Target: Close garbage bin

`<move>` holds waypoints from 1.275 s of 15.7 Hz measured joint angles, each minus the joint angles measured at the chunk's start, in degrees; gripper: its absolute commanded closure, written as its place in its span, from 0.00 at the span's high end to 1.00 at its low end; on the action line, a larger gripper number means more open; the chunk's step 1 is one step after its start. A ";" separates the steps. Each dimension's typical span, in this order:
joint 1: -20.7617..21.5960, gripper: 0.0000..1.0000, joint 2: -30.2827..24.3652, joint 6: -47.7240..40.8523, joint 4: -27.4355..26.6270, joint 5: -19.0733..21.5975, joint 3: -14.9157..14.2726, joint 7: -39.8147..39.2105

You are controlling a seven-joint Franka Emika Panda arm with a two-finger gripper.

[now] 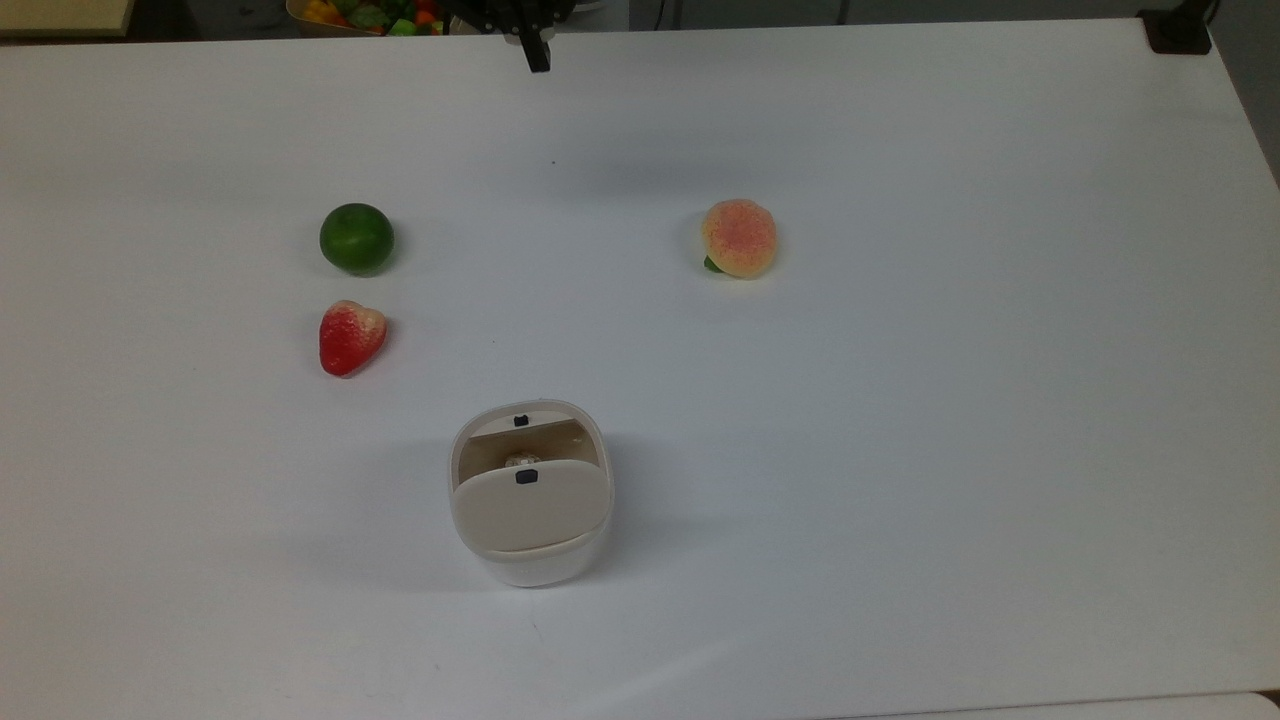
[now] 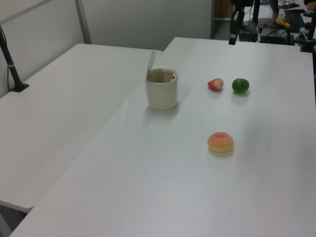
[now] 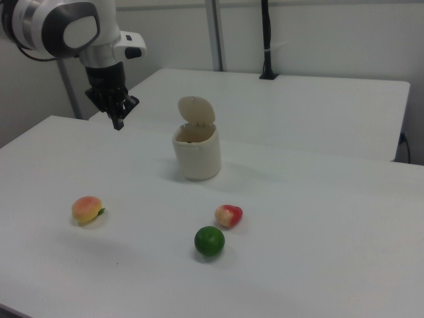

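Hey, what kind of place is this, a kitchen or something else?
Likely a robotics lab, not a kitchen: a robot arm over bare white tables, toy fruit like a strawberry, and a small bin.
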 measured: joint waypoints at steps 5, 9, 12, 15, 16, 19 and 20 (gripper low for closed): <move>-0.08 0.00 2.68 11.98 0.11 0.04 0.00 0.35; -0.11 0.00 6.21 24.52 1.25 0.08 0.00 4.07; -0.11 0.00 9.39 33.14 2.24 0.08 0.00 5.92; -0.10 0.00 13.45 37.23 6.34 0.08 0.00 7.33; -0.10 0.00 14.87 37.94 8.07 0.08 0.00 7.95; -0.04 0.00 19.63 43.32 11.96 0.08 0.01 9.18; -0.01 0.00 21.21 46.34 12.52 0.07 0.10 9.50</move>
